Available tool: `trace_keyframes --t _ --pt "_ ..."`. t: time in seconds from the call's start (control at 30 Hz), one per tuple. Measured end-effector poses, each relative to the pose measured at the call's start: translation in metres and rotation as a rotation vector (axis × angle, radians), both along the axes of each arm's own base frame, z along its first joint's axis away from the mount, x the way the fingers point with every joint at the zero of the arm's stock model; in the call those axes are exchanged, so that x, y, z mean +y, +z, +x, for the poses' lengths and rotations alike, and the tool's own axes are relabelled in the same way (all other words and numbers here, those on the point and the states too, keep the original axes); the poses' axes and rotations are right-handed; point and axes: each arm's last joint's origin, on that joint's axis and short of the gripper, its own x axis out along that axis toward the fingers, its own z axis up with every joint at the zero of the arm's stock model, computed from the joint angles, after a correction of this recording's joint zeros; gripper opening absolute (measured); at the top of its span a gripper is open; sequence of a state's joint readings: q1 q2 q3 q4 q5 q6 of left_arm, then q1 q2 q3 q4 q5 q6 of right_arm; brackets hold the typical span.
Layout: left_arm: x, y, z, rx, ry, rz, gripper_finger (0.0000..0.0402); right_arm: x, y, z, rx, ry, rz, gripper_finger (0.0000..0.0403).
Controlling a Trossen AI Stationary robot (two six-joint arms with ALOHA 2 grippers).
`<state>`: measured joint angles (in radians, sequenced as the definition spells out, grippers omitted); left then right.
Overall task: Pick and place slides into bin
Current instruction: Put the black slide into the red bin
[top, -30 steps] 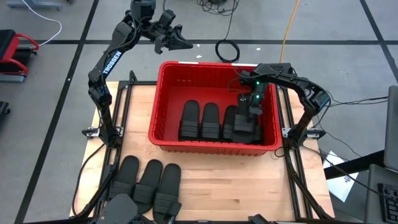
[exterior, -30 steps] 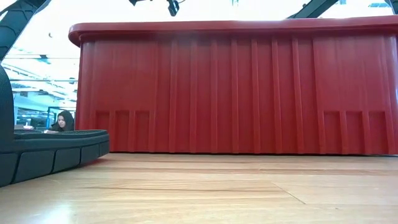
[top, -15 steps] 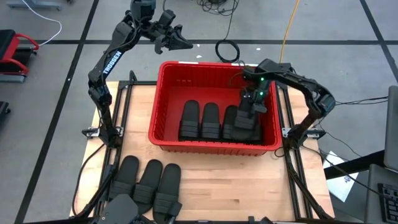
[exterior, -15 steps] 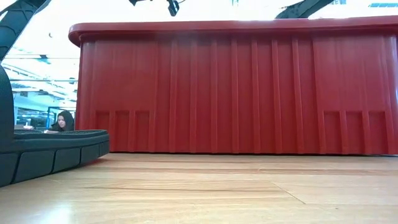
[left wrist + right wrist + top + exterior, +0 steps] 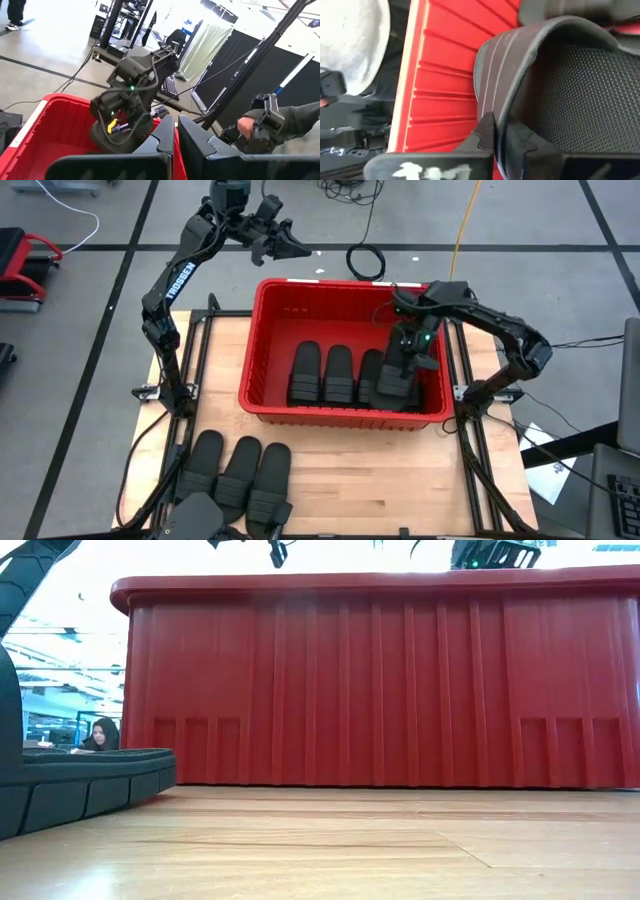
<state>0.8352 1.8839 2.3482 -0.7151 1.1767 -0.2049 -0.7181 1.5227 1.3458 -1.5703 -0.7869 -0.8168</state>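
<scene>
The red bin (image 5: 262, 340) stands on the table's far half and fills the low view (image 5: 380, 680). Three black slides (image 5: 338, 375) lie side by side on its floor. My right gripper (image 5: 405, 362) reaches down into the bin's right part, shut on a fourth slide (image 5: 397, 388) next to them. Three more slides (image 5: 240, 472) lie soles down at the table's near left; one shows in the low view (image 5: 80, 780). My left gripper (image 5: 290, 248) is shut and empty, raised beyond the bin's far left corner. My right gripper pinches the edge of the slide's ribbed strap (image 5: 492, 100) between its two fingers (image 5: 485, 132), coming from above. The footbed (image 5: 580, 100) lies beside the fingers. The slide hangs tilted inside the bin, close to its right wall; whether its lower end touches the floor is hidden.
The bin's far half (image 5: 300, 315) is bare red floor. Bare wood (image 5: 380, 470) spreads on the table's near right. Cables (image 5: 365, 260) lie on the floor beyond the bin. People show in the room behind (image 5: 100, 735), and a hand shows in the left wrist view (image 5: 250, 125).
My right arm's elbow has swung toward the table's right and its wrist has come up into sight above the bin's rim in the low view. The gripper has closed on the slide over the bin's right part.
</scene>
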Motion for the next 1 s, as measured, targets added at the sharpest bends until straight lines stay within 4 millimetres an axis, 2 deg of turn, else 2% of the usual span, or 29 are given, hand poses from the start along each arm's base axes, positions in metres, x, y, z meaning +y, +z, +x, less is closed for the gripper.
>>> trace_keyframes --t 0.17,0.3,0.53,0.73,1.0 --pt "0.000 0.000 0.000 0.002 0.001 -0.006 0.0019 0.011 -0.019 -0.001 0.077 0.029 0.041 0.0003" --pt "0.000 0.000 0.000 0.004 0.000 -0.009 0.0019 0.017 -0.029 -0.012 0.171 0.014 0.033 0.0003" --pt "-0.001 0.000 0.002 0.009 0.028 -0.003 0.0019 0.028 -0.033 -0.029 0.181 0.007 0.035 0.0003" --pt "-0.001 0.000 0.002 0.011 0.037 -0.001 0.0019 0.028 -0.038 -0.035 0.275 0.070 -0.064 0.0003" --pt "-0.001 0.000 0.002 0.014 0.038 -0.009 0.0019 0.026 -0.039 -0.037 0.332 0.132 -0.169 0.0037"
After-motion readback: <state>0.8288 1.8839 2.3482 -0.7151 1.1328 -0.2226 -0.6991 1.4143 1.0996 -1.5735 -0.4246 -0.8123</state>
